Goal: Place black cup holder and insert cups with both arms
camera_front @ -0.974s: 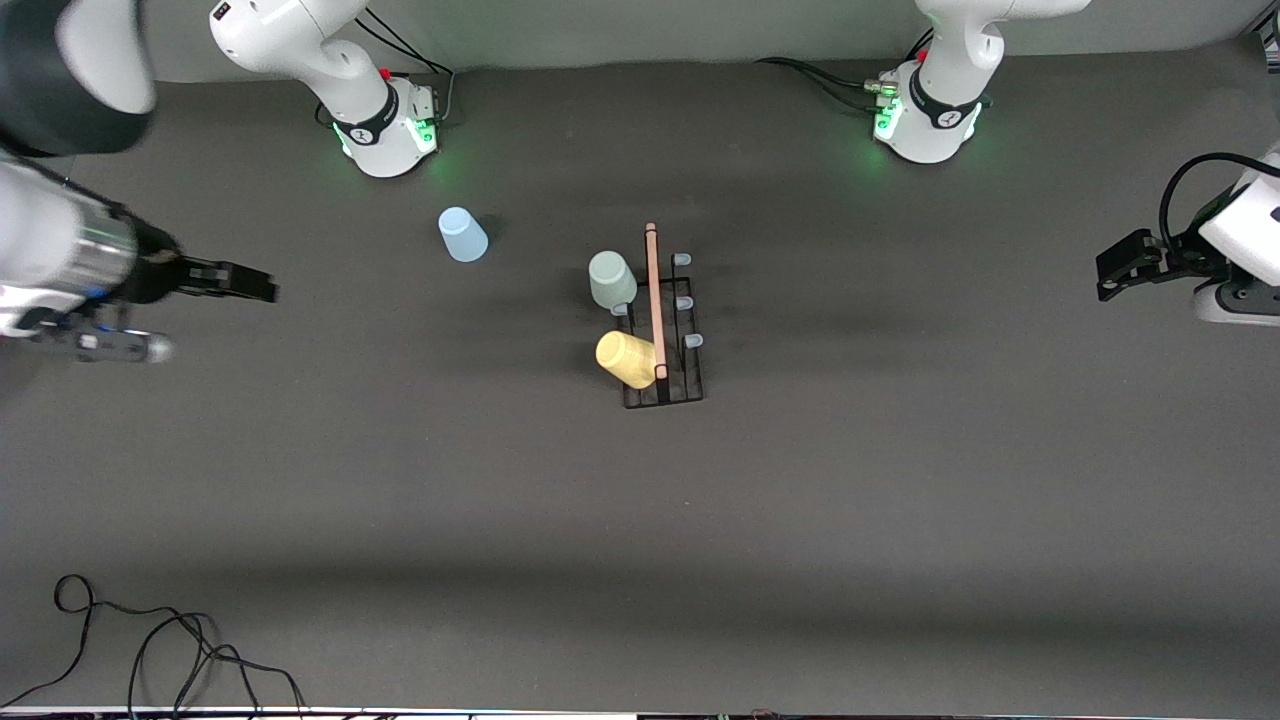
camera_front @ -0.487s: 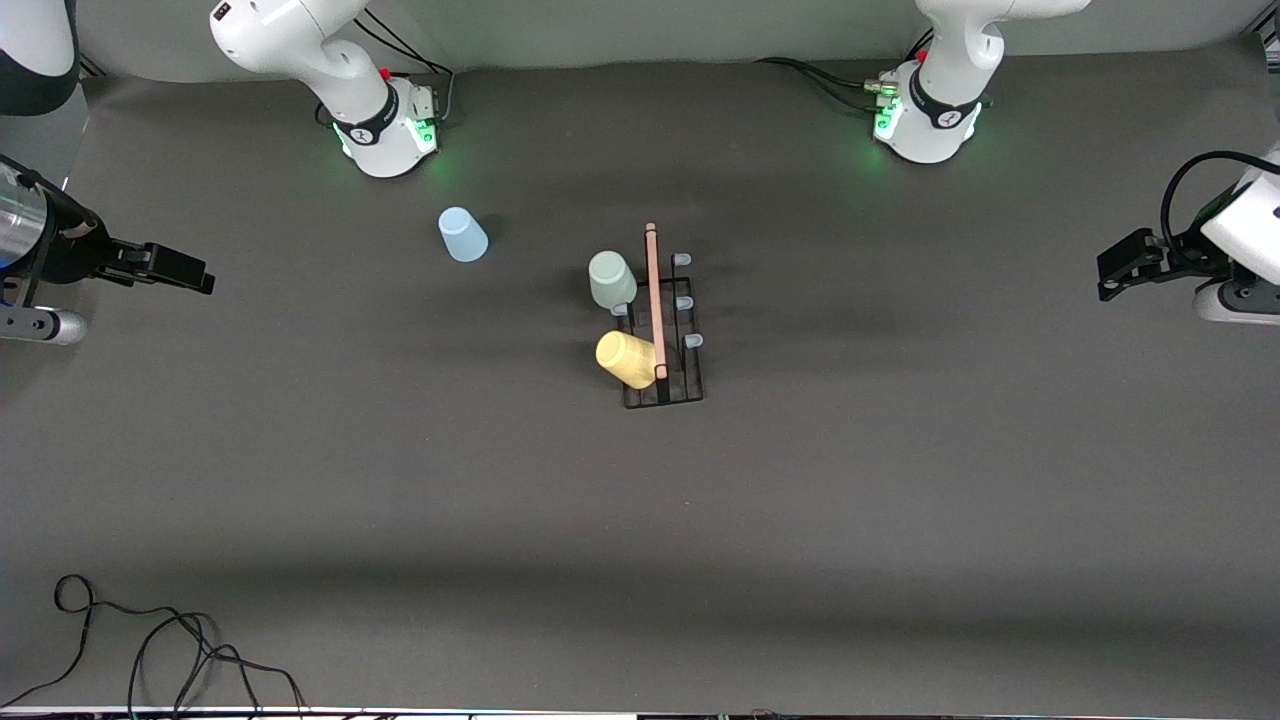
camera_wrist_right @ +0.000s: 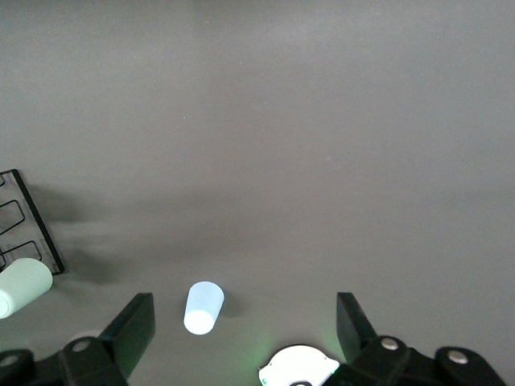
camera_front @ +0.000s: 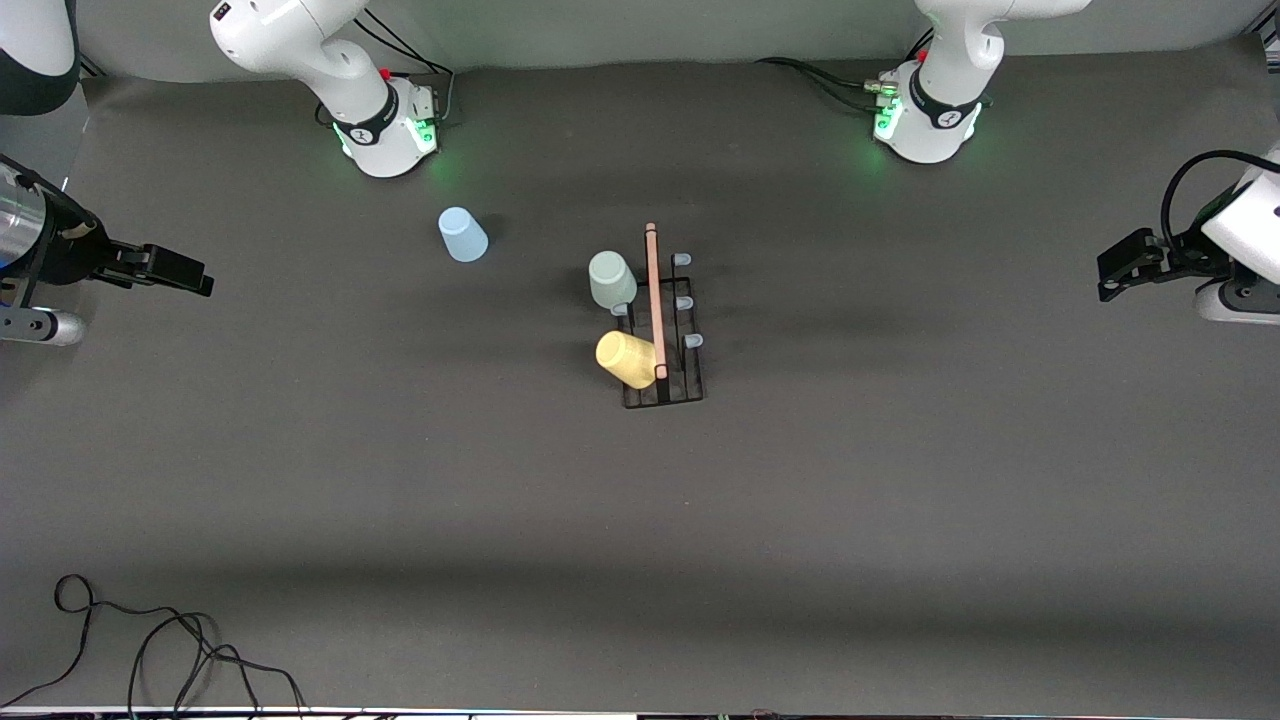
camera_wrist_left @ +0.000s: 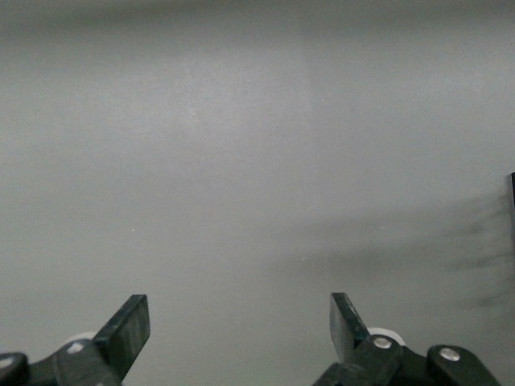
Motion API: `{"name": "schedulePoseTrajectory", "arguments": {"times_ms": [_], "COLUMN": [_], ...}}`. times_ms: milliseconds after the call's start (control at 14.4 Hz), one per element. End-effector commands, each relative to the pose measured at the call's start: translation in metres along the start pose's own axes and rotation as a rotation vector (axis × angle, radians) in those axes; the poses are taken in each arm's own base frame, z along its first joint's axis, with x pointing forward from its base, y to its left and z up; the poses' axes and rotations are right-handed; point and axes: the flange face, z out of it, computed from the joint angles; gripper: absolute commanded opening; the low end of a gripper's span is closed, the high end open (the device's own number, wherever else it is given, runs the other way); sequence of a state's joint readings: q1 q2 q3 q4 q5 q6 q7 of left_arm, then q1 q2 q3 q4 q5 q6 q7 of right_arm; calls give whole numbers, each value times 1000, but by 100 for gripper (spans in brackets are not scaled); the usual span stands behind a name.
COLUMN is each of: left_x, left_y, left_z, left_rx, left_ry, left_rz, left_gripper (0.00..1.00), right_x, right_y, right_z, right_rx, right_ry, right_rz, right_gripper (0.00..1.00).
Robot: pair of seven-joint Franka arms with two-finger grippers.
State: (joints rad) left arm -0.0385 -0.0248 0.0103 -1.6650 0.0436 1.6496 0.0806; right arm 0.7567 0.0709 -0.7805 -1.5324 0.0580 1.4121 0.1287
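Black cup holder sat mid-surface with green cup and yellow cup on it; blue cup stood loose near the right arm's base, probably light and slippery, best pinched around its wall; left gripper and right gripper hung at opposite ends, jaws spread, empty.

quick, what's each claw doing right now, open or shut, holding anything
Left claw: open, holding nothing, up over the table's edge at the left arm's end.
Right claw: open, holding nothing, at the right arm's end.
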Motion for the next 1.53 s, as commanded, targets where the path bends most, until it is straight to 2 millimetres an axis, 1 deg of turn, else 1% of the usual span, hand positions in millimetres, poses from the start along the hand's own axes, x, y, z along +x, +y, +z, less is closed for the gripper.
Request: {"name": "schedulePoseTrajectory", "arguments": {"times_ms": [0, 209, 278, 696, 765, 835, 974, 1113, 1322, 1461], "left_x": [2, 3, 4, 8, 10, 12, 9, 9, 10, 10], "left_y": [3, 5, 5, 3, 2, 3, 0, 2, 3, 3], "left_z": [-5, -4, -5, -4, -4, -6, -5, -5, -5, -6], "left_rx": [-6, -26, -25, -25, -22, -21, -20, -20, -20, -20], "left_ry": [10, 11, 19, 45, 60, 80, 66, 63, 65, 68], "left_rz": [-13, -13, -13, -15, -17, -15, -3, 0, 2, 0], "left_gripper": [100, 100, 100, 100, 100, 100, 100, 100, 100, 100], "right_x": [-1, -1, 0, 0, 0, -1, -2, -7, -12, -15], "right_y": [-2, -1, 5, 9, 8, 14, 19, 18, 23, 26], "right_z": [-4, -3, -3, -2, -3, -4, -6, -9, -6, -2], "right_rx": [-24, -23, -20, 0, 3, 8, 16, 21, 8, 12], "right_ry": [15, 14, 14, 1, 3, 5, 7, 12, 41, 101], "right_rz": [-21, -20, -8, -19, -21, -12, -10, -17, -17, -63], "right_gripper": [100, 100, 100, 100, 100, 100, 100, 100, 100, 100]}}
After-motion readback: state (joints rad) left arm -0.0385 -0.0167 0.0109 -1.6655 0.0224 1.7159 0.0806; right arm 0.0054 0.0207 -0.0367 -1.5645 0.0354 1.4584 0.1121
